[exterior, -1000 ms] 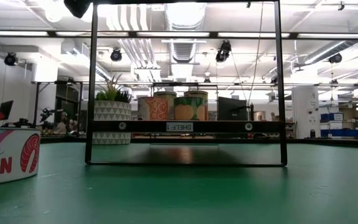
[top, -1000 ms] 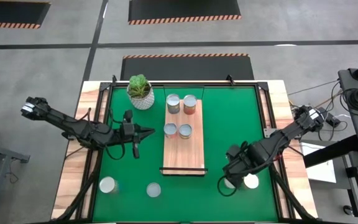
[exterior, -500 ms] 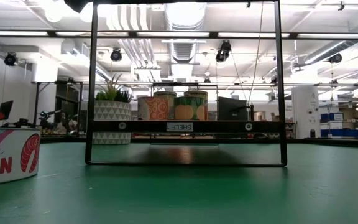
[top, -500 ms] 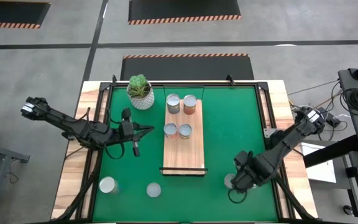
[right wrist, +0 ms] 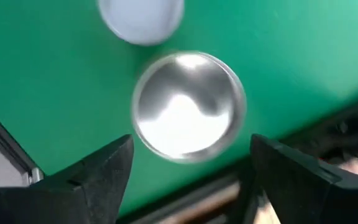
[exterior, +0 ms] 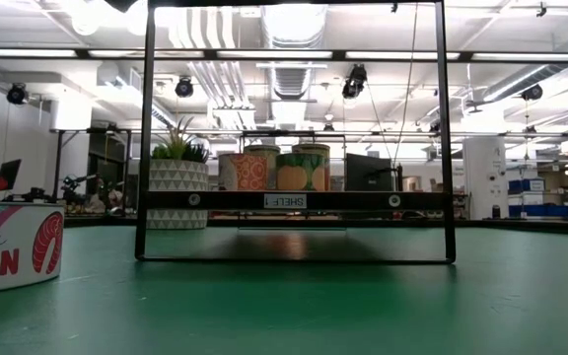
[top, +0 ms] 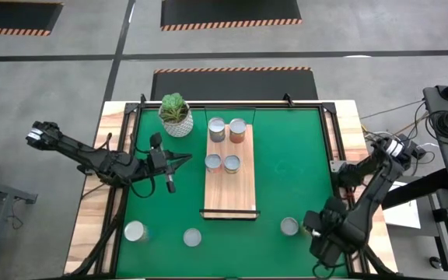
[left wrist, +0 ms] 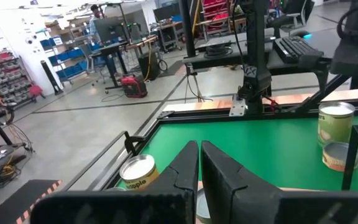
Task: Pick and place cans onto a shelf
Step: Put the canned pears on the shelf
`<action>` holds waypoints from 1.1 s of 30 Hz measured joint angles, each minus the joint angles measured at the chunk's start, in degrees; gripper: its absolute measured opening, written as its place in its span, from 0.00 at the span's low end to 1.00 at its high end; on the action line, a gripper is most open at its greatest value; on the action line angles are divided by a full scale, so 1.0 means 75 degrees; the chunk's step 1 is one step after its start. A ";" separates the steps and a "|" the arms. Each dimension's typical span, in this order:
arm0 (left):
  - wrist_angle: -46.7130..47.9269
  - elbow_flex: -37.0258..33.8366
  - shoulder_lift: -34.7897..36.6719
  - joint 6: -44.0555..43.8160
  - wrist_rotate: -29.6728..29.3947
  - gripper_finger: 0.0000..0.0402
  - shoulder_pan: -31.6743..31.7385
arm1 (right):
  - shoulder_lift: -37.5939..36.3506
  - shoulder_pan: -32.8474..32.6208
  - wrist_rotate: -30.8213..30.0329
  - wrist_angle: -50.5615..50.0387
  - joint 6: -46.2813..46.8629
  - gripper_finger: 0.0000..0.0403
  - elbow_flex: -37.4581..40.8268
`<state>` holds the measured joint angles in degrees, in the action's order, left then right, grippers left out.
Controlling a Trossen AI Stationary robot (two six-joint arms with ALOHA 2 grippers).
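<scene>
Right gripper low over the near right corner of the desk, dark fingers spread wide, empty, above a round tin with a shiny silver top; another pale-topped can just beyond. Left gripper hovering over the green mat left of the shelf, fingers pressed together, holding nothing. Long light-brown wooden board with visible grain, carrying four cans at its far end, orange and yellow labels on some. Two more silver-topped tins standing on the mat near left.
</scene>
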<state>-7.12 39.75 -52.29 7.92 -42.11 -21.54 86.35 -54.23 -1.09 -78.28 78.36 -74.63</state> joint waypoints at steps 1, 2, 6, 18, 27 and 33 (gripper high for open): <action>-0.0002 0.0000 0.0000 0.0000 0.0002 0.00 0.0000 | 0.0000 -0.0057 -0.0206 0.0185 -0.0070 0.79 0.0095; 0.0001 0.0000 0.0000 -0.0003 0.0002 0.00 0.0000 | 0.0000 -0.0095 -0.0384 0.0331 -0.0142 0.79 0.0184; -0.0004 0.0000 0.0000 -0.0222 0.0003 0.00 0.0000 | 0.0000 -0.0221 -0.0747 0.0424 -0.0052 0.81 0.0512; 0.0071 0.0000 -0.0145 -0.0530 0.0023 0.00 0.0000 | -0.0230 0.0423 -0.2845 0.1279 -0.0417 0.74 0.1582; -0.0227 0.0000 -0.0556 -0.0534 -0.0020 0.00 0.0000 | -0.1154 0.2192 -0.3544 0.1922 -0.3602 0.65 0.1259; -0.0568 0.0000 -0.0696 -0.0590 -0.0064 0.00 0.0000 | -0.1949 0.2586 -0.3499 0.2877 -0.5053 0.56 0.1204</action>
<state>-11.38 39.75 -57.51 3.50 -42.59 -21.54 71.73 -34.83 -27.33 -56.70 40.46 -65.60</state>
